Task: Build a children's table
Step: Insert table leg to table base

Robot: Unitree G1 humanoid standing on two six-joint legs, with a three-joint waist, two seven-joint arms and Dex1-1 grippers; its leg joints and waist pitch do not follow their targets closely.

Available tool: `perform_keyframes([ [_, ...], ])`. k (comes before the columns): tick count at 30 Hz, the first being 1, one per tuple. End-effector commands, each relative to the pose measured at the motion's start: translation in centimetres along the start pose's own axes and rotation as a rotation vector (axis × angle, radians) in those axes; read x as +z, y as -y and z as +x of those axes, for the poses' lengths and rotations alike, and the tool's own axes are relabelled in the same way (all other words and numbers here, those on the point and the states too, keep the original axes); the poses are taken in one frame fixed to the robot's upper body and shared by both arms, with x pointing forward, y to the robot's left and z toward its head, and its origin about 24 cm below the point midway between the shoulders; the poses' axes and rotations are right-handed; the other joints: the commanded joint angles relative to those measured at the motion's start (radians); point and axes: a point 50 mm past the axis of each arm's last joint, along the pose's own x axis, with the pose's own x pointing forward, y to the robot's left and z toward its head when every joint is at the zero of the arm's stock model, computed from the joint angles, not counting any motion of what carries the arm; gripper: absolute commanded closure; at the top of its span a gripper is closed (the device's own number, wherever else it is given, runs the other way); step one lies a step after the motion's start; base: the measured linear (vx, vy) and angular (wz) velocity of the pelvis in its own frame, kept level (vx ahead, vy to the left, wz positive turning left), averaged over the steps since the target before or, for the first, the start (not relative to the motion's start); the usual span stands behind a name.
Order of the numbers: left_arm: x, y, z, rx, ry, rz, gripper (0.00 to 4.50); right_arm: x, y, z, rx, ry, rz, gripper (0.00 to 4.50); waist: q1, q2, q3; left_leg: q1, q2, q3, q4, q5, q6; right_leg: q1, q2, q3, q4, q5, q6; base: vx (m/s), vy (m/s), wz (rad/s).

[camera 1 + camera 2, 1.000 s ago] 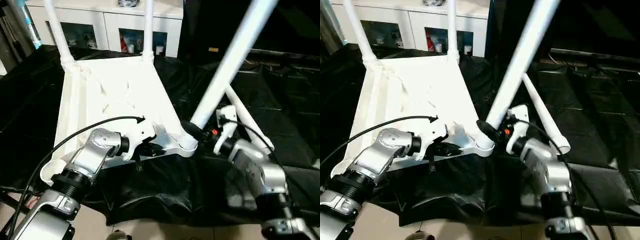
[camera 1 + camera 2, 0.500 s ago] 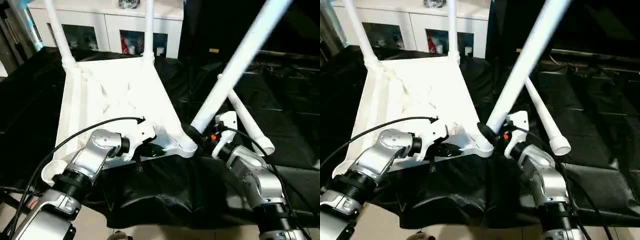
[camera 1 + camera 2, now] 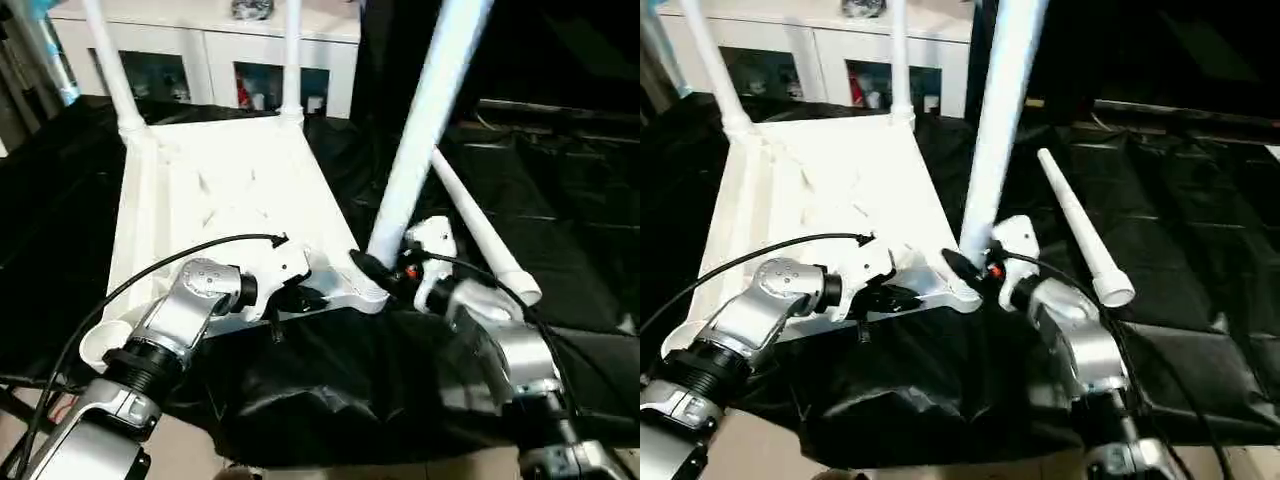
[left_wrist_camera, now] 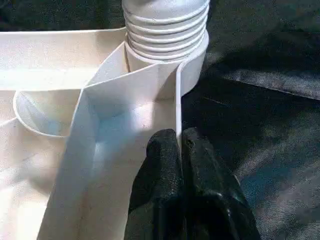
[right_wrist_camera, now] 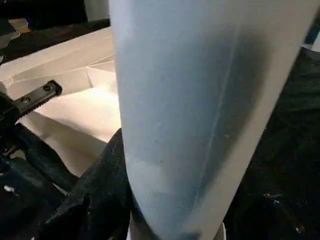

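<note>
Tabletop (image 3: 225, 190) lies upside down on black sheeting (image 3: 330, 380), ribbed underside up, long axis running from the robot toward the white cabinet (image 3: 210, 50). Two legs, far-left leg (image 3: 110, 70) and far-right leg (image 3: 291, 60), stand upright in the two far corner sockets, long axes near vertical. A third leg, the near-right leg (image 3: 425, 130), rises from the near-right corner socket (image 4: 167, 35), its ribbed end seated in the socket collar; its shaft leans slightly to the right as it rises. The fourth, loose leg (image 3: 1077, 225) lies flat on the sheeting to the right of the tabletop, flared end (image 3: 1113, 290) toward the robot, narrow end pointing away. The near-left corner socket (image 3: 100, 345) is open with nothing in it. Left gripper (image 4: 180, 150): fingers pressed together, pinching the thin upright rim wall of the tabletop's near edge just beside the filled socket. Right gripper (image 3: 385, 270): jaws about half open around the base of the near-right leg, black fingers (image 5: 100, 200) against the shaft, gripping it. Open sheeting extends to the right beyond the loose leg; cabinet stands close behind the far edge.
</note>
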Motion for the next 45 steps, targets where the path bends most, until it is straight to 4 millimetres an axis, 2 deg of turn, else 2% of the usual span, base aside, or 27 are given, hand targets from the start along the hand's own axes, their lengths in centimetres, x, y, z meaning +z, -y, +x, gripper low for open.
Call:
perform_keyframes([
  [1, 0.8, -0.3, -0.1, 0.017, 0.019, 0.035, 4.5, -3.6, -1.0, 0.0, 0.065, -0.163, 0.074, 2.61, -0.006, 0.007, -0.046, 0.028, 0.031, -0.036, -0.082, -0.464, -0.043, 0.006, -0.082, 0.038, -0.115, -0.591, -0.082, 0.0, 0.0, 0.0],
  [2, 0.8, -0.3, -0.1, 0.016, 0.019, 0.035, 4.5, -3.6, -0.9, 0.0, 0.067, -0.163, 0.074, 2.61, -0.008, 0.003, -0.046, 0.027, 0.032, -0.035, -0.082, -0.465, -0.042, 0.007, -0.083, 0.037, -0.116, -0.592, -0.082, 0.0, 0.0, 0.0],
  [6, 1.0, -0.2, 0.0, 0.006, 0.03, 0.047, 4.5, -3.5, -0.5, 0.0, 0.118, -0.161, 0.079, 2.61, -0.012, 0.003, -0.047, 0.03, 0.031, -0.036, -0.08, -0.483, -0.041, 0.004, -0.083, 0.036, -0.119, -0.606, -0.082, 0.0, 0.0, 0.0],
  [7, 1.2, -0.2, 0.0, -0.006, 0.038, 0.057, 4.5, -3.4, -0.3, -0.2, 0.144, -0.152, 0.073, 2.61, -0.012, 0.009, -0.047, 0.032, 0.032, -0.037, -0.08, -0.485, -0.043, 0.003, -0.083, 0.036, -0.118, -0.602, -0.084, 0.0, 0.0, 0.0],
  [8, 1.2, -0.2, 0.0, -0.006, 0.038, 0.057, 4.5, -3.4, -0.3, -0.2, 0.144, -0.152, 0.073, 2.61, -0.014, 0.007, -0.048, 0.032, 0.032, -0.036, -0.08, -0.487, -0.041, 0.004, -0.083, 0.036, -0.119, -0.596, -0.087, 0.0, 0.0, 0.0],
  [10, 1.6, 0.0, -0.1, -0.047, 0.056, 0.084, 4.5, -3.0, 0.1, -0.7, 0.201, -0.13, 0.078, 2.61, -0.012, 0.006, -0.051, 0.029, 0.034, -0.035, -0.082, -0.466, -0.035, 0.01, -0.082, 0.037, -0.114, -0.544, -0.103, 0.0, 0.0, 0.0],
  [14, 2.1, 0.4, -0.3, -0.107, 0.073, 0.12, 4.5, -2.7, 0.2, -1.3, 0.28, -0.124, 0.065, 2.61, -0.003, 0.005, -0.058, 0.022, 0.038, -0.027, -0.083, -0.399, -0.022, 0.021, -0.077, 0.043, -0.094, -0.372, -0.16, 0.0, 0.0, 0.0],
  [16, 2.2, 0.9, -0.8, -0.175, 0.076, 0.141, 4.5, -2.7, 0.1, -1.6, 0.348, -0.13, 0.044, 2.61, 0.006, 0.004, -0.062, 0.023, 0.038, -0.02, -0.078, -0.344, -0.007, 0.026, -0.076, 0.044, -0.085, -0.281, -0.187, 0.0, 0.0, 0.0],
  [17, 2.2, 0.9, -0.8, -0.188, 0.077, 0.143, 4.5, -2.7, 0.0, -1.7, 0.357, -0.131, 0.044, 2.61, 0.006, 0.004, -0.062, 0.023, 0.038, -0.02, -0.078, -0.344, -0.007, 0.026, -0.076, 0.044, -0.085, -0.281, -0.187, 0.0, 0.0, 0.0],
  [18, 2.2, 1.0, -0.9, -0.201, 0.078, 0.146, 4.5, -2.7, 0.0, -1.7, 0.366, -0.132, 0.043, 2.61, 0.01, 0.004, -0.065, 0.018, 0.037, -0.018, -0.077, -0.294, 0.003, 0.033, -0.077, 0.044, -0.078, -0.224, -0.204, 0.0, 0.0, 0.0],
  [21, 2.3, 1.0, -1.2, -0.203, 0.077, 0.147, 4.5, -2.8, 0.0, -1.9, 0.395, -0.142, 0.03, 2.61, 0.013, 0.006, -0.065, 0.018, 0.038, -0.016, -0.076, -0.256, 0.009, 0.036, -0.073, 0.041, -0.071, -0.165, -0.219, 0.0, 0.0, 0.0],
  [23, 2.3, 0.9, -1.3, -0.206, 0.07, 0.152, 4.5, -2.9, 0.0, -2.0, 0.414, -0.15, 0.022, 2.61, 0.017, 0.002, -0.065, 0.018, 0.038, -0.016, -0.077, -0.254, 0.008, 0.038, -0.075, 0.039, -0.07, -0.176, -0.221, 0.0, 0.0, 0.0],
  [29, 2.3, 0.8, -1.9, -0.227, 0.062, 0.154, 4.5, -3.1, -0.1, -2.0, 0.459, -0.179, -0.002, 2.61, 0.019, 0.006, -0.06, 0.022, 0.039, -0.019, -0.082, -0.317, -0.011, 0.034, -0.078, 0.04, -0.083, -0.295, -0.194, 0.0, 0.0, 0.0],
  [31, 2.2, 0.8, -1.9, -0.229, 0.059, 0.155, 4.5, -3.1, -0.1, -2.0, 0.463, -0.179, -0.008, 2.61, 0.019, 0.01, -0.06, 0.023, 0.04, -0.02, -0.083, -0.323, -0.017, 0.033, -0.077, 0.04, -0.083, -0.292, -0.193, 0.0, 0.0, 0.0],
  [32, 2.2, 0.7, -2.0, -0.226, 0.056, 0.155, 4.5, -3.1, -0.1, -2.0, 0.463, -0.178, -0.012, 2.61, 0.018, 0.008, -0.061, 0.023, 0.039, -0.02, -0.082, -0.32, -0.017, 0.034, -0.076, 0.04, -0.081, -0.279, -0.196, 0.0, 0.0, 0.0],
  [33, 2.2, 0.6, -2.0, -0.223, 0.052, 0.155, 4.5, -3.0, -0.1, -2.0, 0.464, -0.176, -0.015, 2.61, 0.018, 0.012, -0.062, 0.022, 0.039, -0.02, -0.082, -0.315, -0.017, 0.035, -0.076, 0.041, -0.08, -0.264, -0.199, 0.0, 0.0, 0.0],
  [38, 2.3, 0.2, -1.9, -0.198, 0.051, 0.155, 4.5, -3.1, -0.1, -2.1, 0.461, -0.173, -0.024, 2.61, 0.018, 0.011, -0.062, 0.022, 0.038, -0.019, -0.081, -0.313, -0.015, 0.036, -0.075, 0.04, -0.078, -0.245, -0.209, 0.0, 0.0, 0.0],
  [39, 2.3, 0.1, -2.0, -0.195, 0.051, 0.155, 4.5, -3.2, -0.2, -2.1, 0.46, -0.172, -0.025, 2.61, 0.018, 0.017, -0.063, 0.023, 0.038, -0.02, -0.081, -0.318, -0.018, 0.036, -0.075, 0.04, -0.079, -0.245, -0.21, 0.0, 0.0, 0.0],
  [44, 2.3, 0.1, -2.0, -0.192, 0.05, 0.152, 4.5, -3.3, -0.2, -2.1, 0.451, -0.17, -0.028, 2.61, 0.018, 0.014, -0.063, 0.023, 0.038, -0.019, -0.081, -0.313, -0.016, 0.037, -0.074, 0.039, -0.077, -0.225, -0.216, 0.0, 0.0, 0.0],
  [45, 2.3, 0.0, -2.0, -0.191, 0.051, 0.152, 4.5, -3.4, -0.2, -2.1, 0.445, -0.169, -0.028, 2.61, 0.018, 0.019, -0.063, 0.024, 0.038, -0.019, -0.081, -0.321, -0.018, 0.036, -0.073, 0.039, -0.078, -0.227, -0.217, 0.0, 0.0, 0.0],
])
